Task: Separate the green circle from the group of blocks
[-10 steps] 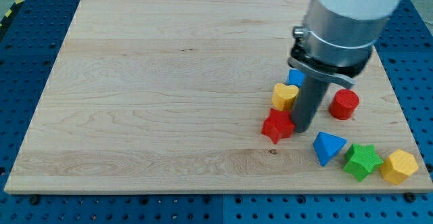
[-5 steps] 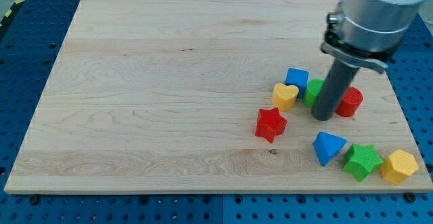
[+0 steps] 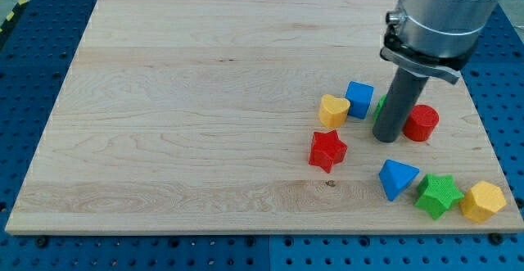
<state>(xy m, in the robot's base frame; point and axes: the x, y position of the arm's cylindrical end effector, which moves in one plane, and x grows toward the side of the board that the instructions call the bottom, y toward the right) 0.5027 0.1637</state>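
Right of centre in the frame, you find my tip (image 3: 386, 138) planted on the tabletop (image 3: 196, 99), hiding nearly all of the green circle (image 3: 381, 104); only a sliver shows at the rod's left edge. You have no hand here, so nothing is grasped. The blue block (image 3: 359, 99) and yellow heart (image 3: 332, 110) sit just left, the red cylinder (image 3: 421, 123) just right. You should expect the circle to be light, stiff and quick to slide or spin, so push squarely on its curved side.
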